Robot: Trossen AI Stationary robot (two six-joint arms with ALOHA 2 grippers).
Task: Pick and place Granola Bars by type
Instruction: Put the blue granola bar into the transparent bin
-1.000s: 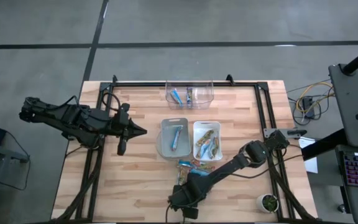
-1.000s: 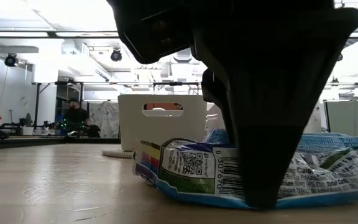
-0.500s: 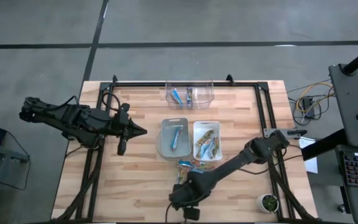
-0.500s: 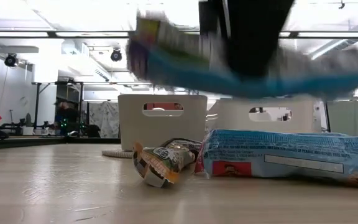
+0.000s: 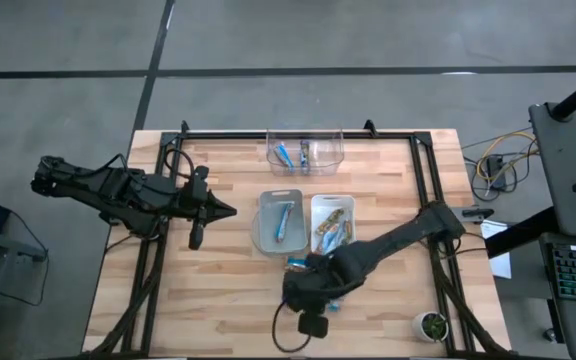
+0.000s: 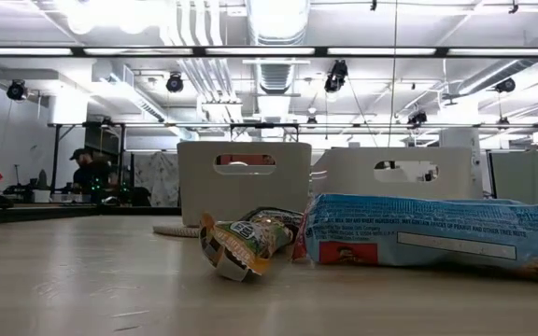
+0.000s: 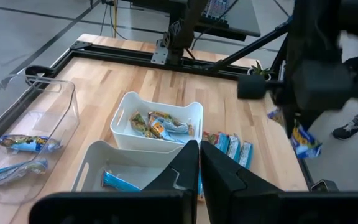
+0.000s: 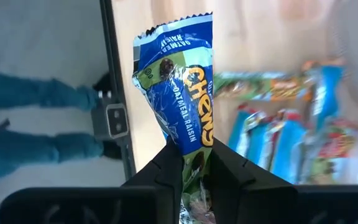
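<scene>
- Your right gripper is pinched nearly shut on one end of a blue bar; in the right wrist view the wrapper stands straight out past the fingertips, long axis in line with the fingers.
- In the high view that right gripper hangs over the table's near edge, lifted clear of the wood; the low view shows nothing of it at table height.
- The loose bars lie on the table between that gripper and the bins, just beside the white bin's near wall.
- Bins lie away from the gripper, toward the table's middle: grey bin holds one blue bar, white bin beside it holds mostly tan-green ones with a bit of blue showing.
- So the blue bar most likely goes to the grey bin, the one farther toward your left arm; carry it over the loose bars, then across.
- Clear bin at the far edge also holds blue bars; well apart, a longer reach.
- Your left gripper is shut, holds nothing, parked just beside the grey bin; nearer to it, but idle.
</scene>
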